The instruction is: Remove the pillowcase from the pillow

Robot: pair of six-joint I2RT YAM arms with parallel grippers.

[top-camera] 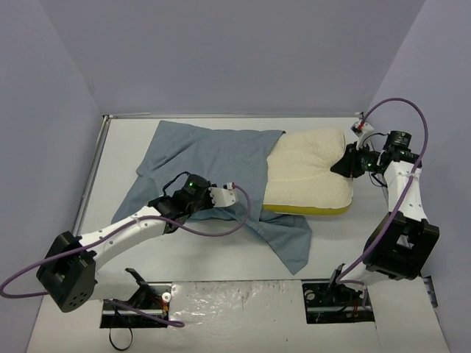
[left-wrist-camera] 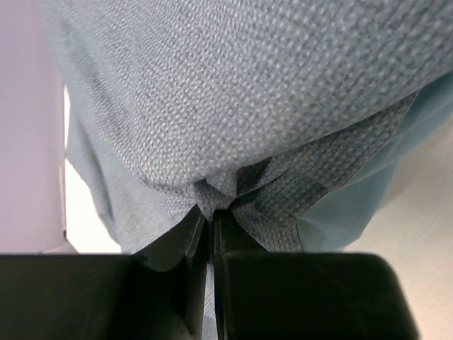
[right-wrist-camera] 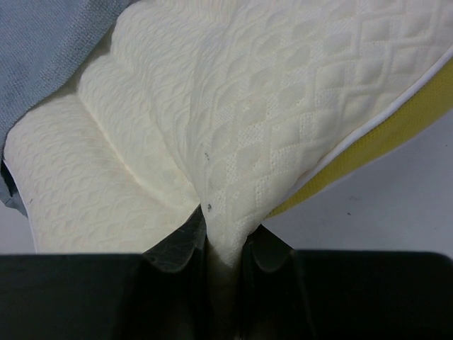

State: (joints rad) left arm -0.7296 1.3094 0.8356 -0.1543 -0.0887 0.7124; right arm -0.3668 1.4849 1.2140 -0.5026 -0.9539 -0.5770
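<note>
Rumpled grey-blue pillowcase (top-camera: 210,154) covers the cream quilted pillow (top-camera: 309,170) only halfway.

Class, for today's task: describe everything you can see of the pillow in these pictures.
The pillow is a cream cushion with a soft, diamond-quilted cover, white piping and a yellow-green band along its near edge. It is right of centre, its right end held up off the table. Its left part sits inside the grey-blue pillowcase; the right part is bare. The right claw is shut on a fold at its right end, puckering the cover.

Plain grey-blue pillowcase (top-camera: 213,158), cream pillow (top-camera: 309,169) — quilted diamond pattern, yellow-green edge band — white table (top-camera: 221,257)
</note>
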